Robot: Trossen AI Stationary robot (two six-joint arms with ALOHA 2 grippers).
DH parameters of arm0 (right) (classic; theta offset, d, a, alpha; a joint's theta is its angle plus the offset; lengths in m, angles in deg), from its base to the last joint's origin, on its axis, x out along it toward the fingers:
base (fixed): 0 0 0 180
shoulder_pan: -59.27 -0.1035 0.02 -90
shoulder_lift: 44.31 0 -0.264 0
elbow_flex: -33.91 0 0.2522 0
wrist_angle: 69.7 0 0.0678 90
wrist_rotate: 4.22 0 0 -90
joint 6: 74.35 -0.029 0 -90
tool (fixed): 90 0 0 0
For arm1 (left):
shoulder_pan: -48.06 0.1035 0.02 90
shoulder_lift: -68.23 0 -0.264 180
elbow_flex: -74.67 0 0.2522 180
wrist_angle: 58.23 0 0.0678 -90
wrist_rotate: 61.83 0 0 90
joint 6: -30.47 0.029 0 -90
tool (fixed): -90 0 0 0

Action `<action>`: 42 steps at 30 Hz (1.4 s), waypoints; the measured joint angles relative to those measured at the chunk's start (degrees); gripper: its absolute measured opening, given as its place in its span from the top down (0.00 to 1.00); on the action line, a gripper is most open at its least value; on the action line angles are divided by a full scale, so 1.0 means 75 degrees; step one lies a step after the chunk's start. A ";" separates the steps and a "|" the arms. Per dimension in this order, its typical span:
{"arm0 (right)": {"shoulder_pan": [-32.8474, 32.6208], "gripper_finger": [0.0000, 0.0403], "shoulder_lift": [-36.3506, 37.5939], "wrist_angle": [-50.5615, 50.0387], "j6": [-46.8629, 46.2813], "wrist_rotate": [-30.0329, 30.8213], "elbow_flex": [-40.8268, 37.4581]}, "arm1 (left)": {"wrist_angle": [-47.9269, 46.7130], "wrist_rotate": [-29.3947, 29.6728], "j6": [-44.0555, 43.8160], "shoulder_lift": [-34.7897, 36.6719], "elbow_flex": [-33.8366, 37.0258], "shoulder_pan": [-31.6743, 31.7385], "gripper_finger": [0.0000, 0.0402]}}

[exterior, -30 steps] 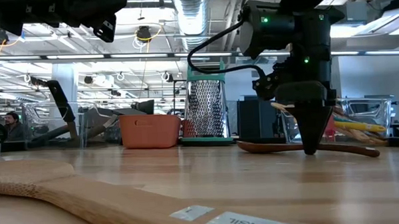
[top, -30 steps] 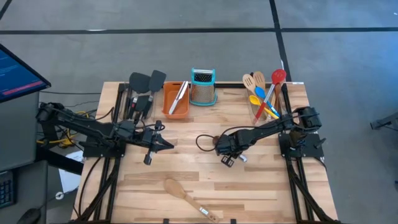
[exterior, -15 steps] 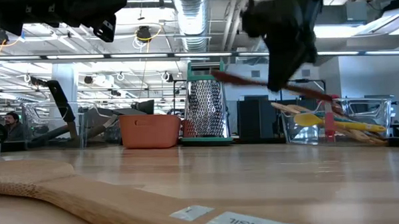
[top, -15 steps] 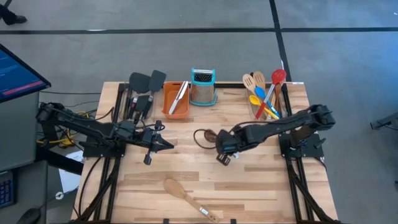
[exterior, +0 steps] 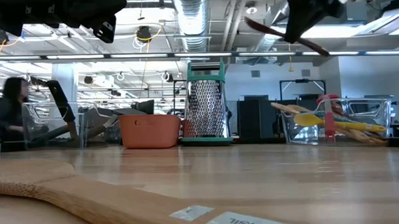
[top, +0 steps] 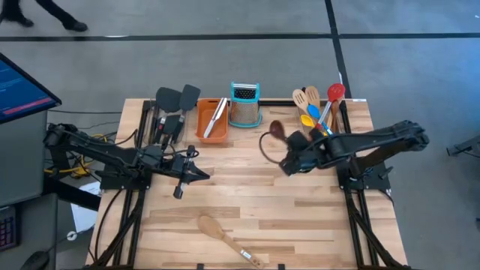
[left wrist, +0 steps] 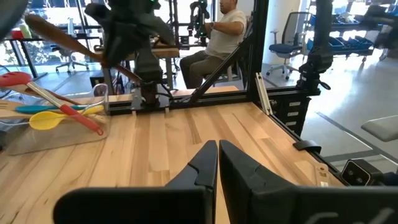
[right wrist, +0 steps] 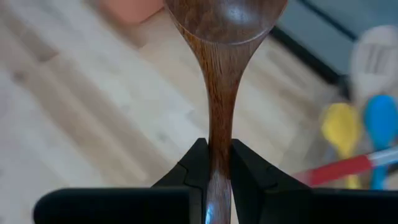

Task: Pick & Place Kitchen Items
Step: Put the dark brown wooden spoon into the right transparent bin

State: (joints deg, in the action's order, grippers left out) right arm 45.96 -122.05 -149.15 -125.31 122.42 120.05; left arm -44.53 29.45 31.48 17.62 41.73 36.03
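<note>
Overhead, low and wrist views of a wooden table (top: 247, 195) with two arms. The right gripper (top: 294, 159) is raised above the table at about 2 o'clock from its centre, its fingers (right wrist: 198, 163) clamped on the handle of a dark wooden spoon (right wrist: 222, 62); the spoon's bowl points toward 11 o'clock, in the direction of the steel box grater (top: 244, 105). In the low view the spoon (exterior: 276, 33) is held well above the tabletop, tilted. Just beside the gripper, at 1 o'clock on the table, a clear container (top: 319, 124) holds wooden spatulas, yellow and blue spoons and a red spoon (top: 334, 93). At 12 o'clock stand the grater and, to its left, an orange tray (top: 212, 120) containing a steel-handled tool. Black turners (top: 177, 97) lie at 11 o'clock. A light wooden spoon (top: 222, 235) lies at 6 o'clock, apart from everything else. The left gripper (top: 201, 175) waits at 9 o'clock, fingers (left wrist: 200, 167) closed together on nothing.
</note>
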 joint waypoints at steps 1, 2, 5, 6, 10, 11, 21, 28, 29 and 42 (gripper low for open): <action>0.0064 0.92 0.0118 -0.0140 -0.0050 0.0158 0.0000 | 0.0004 0.0000 0.0000 0.0000 0.0000 0.0000 0.99; 0.0139 0.92 0.0226 -0.0221 -0.0073 0.0286 0.0000 | -0.0003 0.0000 0.0000 -0.0003 0.0000 0.0000 0.99; 0.0405 0.92 0.0574 -0.0377 0.0094 0.0436 0.0000 | 0.0003 0.0000 0.0000 0.0000 0.0000 0.0000 0.99; 0.0507 0.92 0.0692 -0.0376 0.0164 0.0505 0.0000 | -0.0002 0.0000 0.0001 -0.0002 0.0000 0.0000 0.99; 0.0962 0.92 0.1133 -0.0378 0.0480 0.0571 0.0000 | 0.0000 0.0000 0.0000 -0.0003 0.0000 0.0000 0.99; 0.1073 0.92 0.1219 -0.0381 0.0576 0.0586 0.0000 | 0.0000 0.0000 0.0000 -0.0002 0.0000 0.0000 0.99; 0.2575 0.92 0.1562 -0.0306 0.1153 0.0729 -0.0094 | 0.0000 0.0000 0.0003 0.0000 0.0000 0.0000 0.99; 0.3753 0.92 0.1683 0.0886 0.1891 0.0449 -0.1290 | 0.0000 0.0000 0.0000 -0.0001 0.0000 0.0000 0.99; 0.3915 0.92 0.1731 0.1130 0.1977 0.0336 -0.1490 | 0.0000 0.0000 0.0000 0.0000 0.0000 0.0000 0.99; 0.5313 0.92 0.1869 0.3138 0.2341 -0.0137 -0.3498 | 0.0000 0.0000 0.0002 0.0000 0.0000 0.0000 0.99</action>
State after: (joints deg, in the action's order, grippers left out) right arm 85.81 -108.03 -125.62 -107.76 121.39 93.81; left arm -44.53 29.45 31.50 17.62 41.73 36.03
